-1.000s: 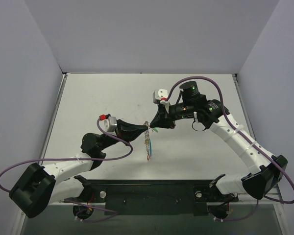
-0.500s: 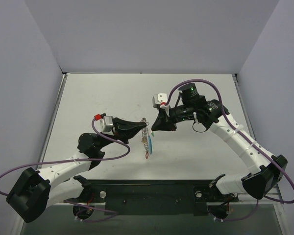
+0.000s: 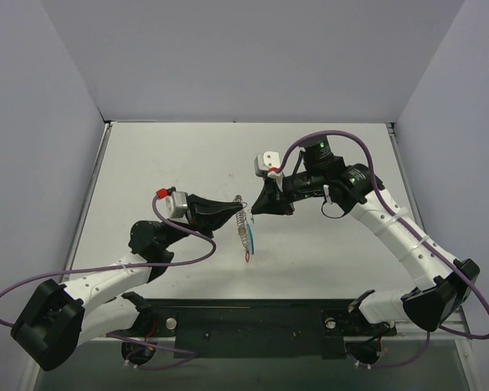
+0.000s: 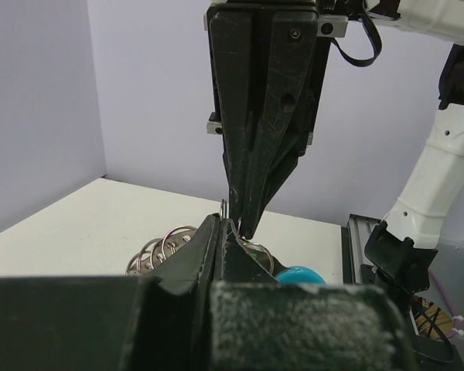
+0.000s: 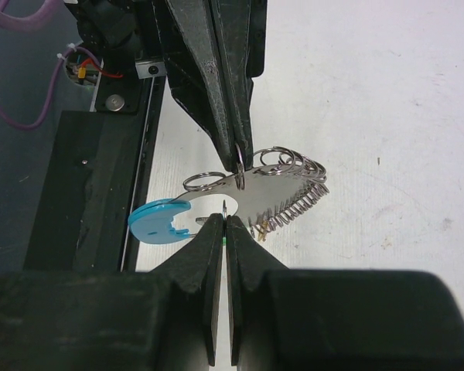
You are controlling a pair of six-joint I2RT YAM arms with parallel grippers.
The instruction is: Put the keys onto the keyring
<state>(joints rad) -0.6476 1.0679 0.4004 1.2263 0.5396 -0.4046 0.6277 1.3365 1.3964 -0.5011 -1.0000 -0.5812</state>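
Note:
The keyring (image 3: 244, 229) hangs in mid-air over the table's middle: silvery coiled wire with several small rings, a light-blue tag (image 5: 158, 221) and a reddish bit at its lower end. My left gripper (image 3: 235, 213) is shut on one of its small rings (image 5: 239, 173). In the left wrist view its tips (image 4: 224, 222) pinch a thin wire, with rings (image 4: 164, 246) and the blue tag (image 4: 297, 275) behind them. My right gripper (image 3: 256, 210) meets it tip to tip. It (image 5: 226, 222) is shut on a thin metal loop with a sliver of the green key (image 5: 226, 241) between the jaws.
The black base rail (image 3: 253, 326) runs along the near edge and also shows in the right wrist view (image 5: 93, 193). Purple cables loop beside both arms. Grey walls enclose the white table (image 3: 163, 163). The right arm's white link (image 4: 441, 178) stands to the right in the left wrist view.
My left gripper has risen a little, still tip to tip with the right one. The hanging keyring has swung and turned, so the blue tag shows more.

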